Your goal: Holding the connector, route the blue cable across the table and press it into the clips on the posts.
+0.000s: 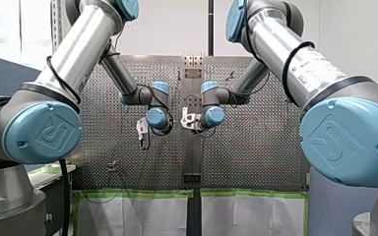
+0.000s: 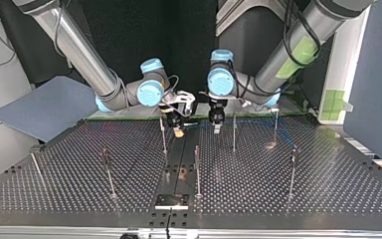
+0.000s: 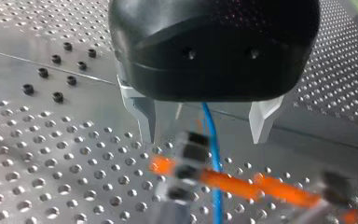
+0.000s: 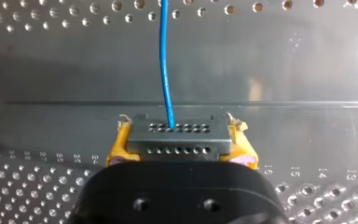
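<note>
My right gripper (image 4: pixel 179 133) is shut on a dark grey connector (image 4: pixel 177 140), its yellow pads (image 4: pixel 116 149) pressed against both sides. The blue cable (image 4: pixel 165 65) leaves the connector's face and runs straight ahead over the plate. My left gripper (image 3: pixel 205 135) hangs open just above the table, and the blue cable (image 3: pixel 209 126) passes between its metal fingers (image 3: pixel 144 116) without being touched. In the top view my right gripper (image 2: pixel 179 129) and my left gripper (image 2: pixel 218 127) stand close together at the far middle, and the cable (image 2: pixel 251 121) trails toward a far post (image 2: pixel 276 122).
Several thin posts stand on the perforated table (image 2: pixel 54 189): one (image 2: pixel 163 134) beside my right gripper, one (image 2: pixel 234 132) beside my left, others nearer the camera (image 2: pixel 196 169), (image 2: pixel 293 172), (image 2: pixel 107 169). A dark bracket (image 2: pixel 171 201) sits at the near middle edge.
</note>
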